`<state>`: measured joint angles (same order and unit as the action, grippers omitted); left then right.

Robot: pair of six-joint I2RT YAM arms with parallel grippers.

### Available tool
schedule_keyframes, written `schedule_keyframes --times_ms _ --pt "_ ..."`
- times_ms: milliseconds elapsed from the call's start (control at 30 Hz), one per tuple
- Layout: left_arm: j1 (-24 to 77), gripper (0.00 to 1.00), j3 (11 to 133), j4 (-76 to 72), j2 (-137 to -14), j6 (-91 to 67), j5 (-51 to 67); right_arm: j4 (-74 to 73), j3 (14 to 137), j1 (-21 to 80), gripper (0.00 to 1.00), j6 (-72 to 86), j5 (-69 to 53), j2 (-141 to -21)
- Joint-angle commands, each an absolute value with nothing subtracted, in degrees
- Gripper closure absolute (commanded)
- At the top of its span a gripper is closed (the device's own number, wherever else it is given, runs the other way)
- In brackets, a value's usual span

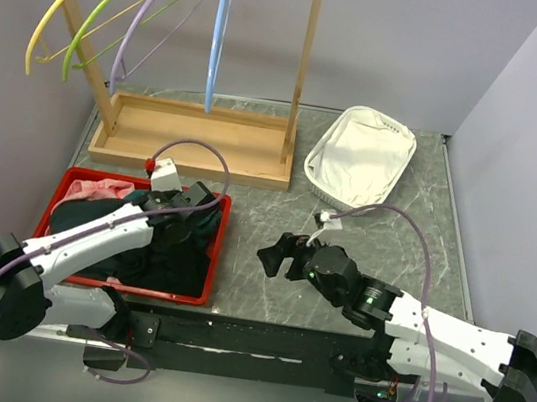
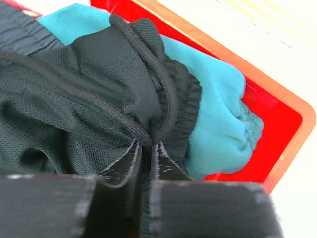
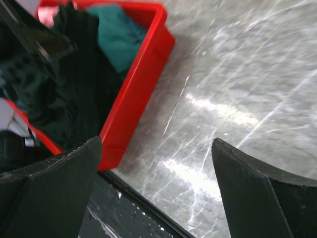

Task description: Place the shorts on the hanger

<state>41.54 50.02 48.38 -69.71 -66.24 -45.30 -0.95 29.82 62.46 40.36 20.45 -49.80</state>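
The black shorts (image 1: 175, 253) lie bunched in the red bin (image 1: 207, 288) at the near left, over a teal garment (image 2: 218, 109). My left gripper (image 1: 195, 205) is down in the bin. In its wrist view the gripper (image 2: 146, 146) is shut on a fold of the shorts (image 2: 89, 99) beside the waistband cord. My right gripper (image 1: 271, 254) hovers open over the bare table right of the bin, with nothing between its fingers (image 3: 156, 148). The light blue hanger (image 1: 217, 42) hangs edge-on from the wooden rail at the back.
Yellow (image 1: 55, 7), green (image 1: 99, 14) and lilac (image 1: 149, 16) hangers hang left of the blue one on the wooden rack (image 1: 197, 140). A white basket (image 1: 361, 159) sits at the back right. A pink garment (image 1: 99, 188) lies in the bin's far left corner.
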Motion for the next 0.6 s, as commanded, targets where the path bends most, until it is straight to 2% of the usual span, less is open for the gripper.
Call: schedule_keyframes --times_ms 0,233,567 --pt "41.48 0.99 54.83 49.48 -64.61 -61.36 -44.39 5.18 32.51 62.31 0.02 37.71 14.25 -54.91" --pt "41.4 0.99 58.79 42.1 -46.34 -45.1 -30.86 8.79 39.1 62.31 0.02 35.25 9.67 -62.31" --pt "41.4 0.99 66.62 40.43 -41.22 -35.08 -19.79 11.34 47.89 63.37 0.06 35.95 4.39 -72.33"
